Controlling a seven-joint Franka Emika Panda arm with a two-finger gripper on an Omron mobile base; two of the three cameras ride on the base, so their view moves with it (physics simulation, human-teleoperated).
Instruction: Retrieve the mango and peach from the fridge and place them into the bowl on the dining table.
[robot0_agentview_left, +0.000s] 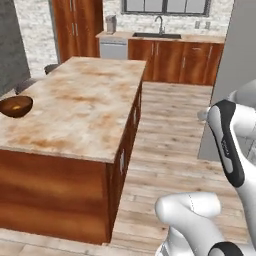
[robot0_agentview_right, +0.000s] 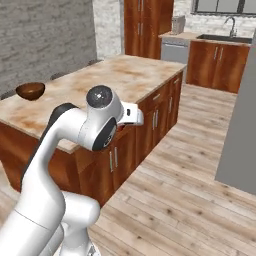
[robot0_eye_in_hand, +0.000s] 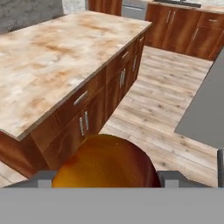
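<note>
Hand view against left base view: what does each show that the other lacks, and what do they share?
Hand view: an orange-red fruit held in the claw, close at the bottom. Left base view: the bowl at the left edge of the dining table, and the robot's arm. Both: the dining table's marble top and the wooden floor beside it.

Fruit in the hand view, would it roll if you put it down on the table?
Its rounded shape suggests the fruit would probably roll on the flat dining table. Its smooth, shiny skin may be slippery. The curved bowl should likely stop it rolling.
</note>
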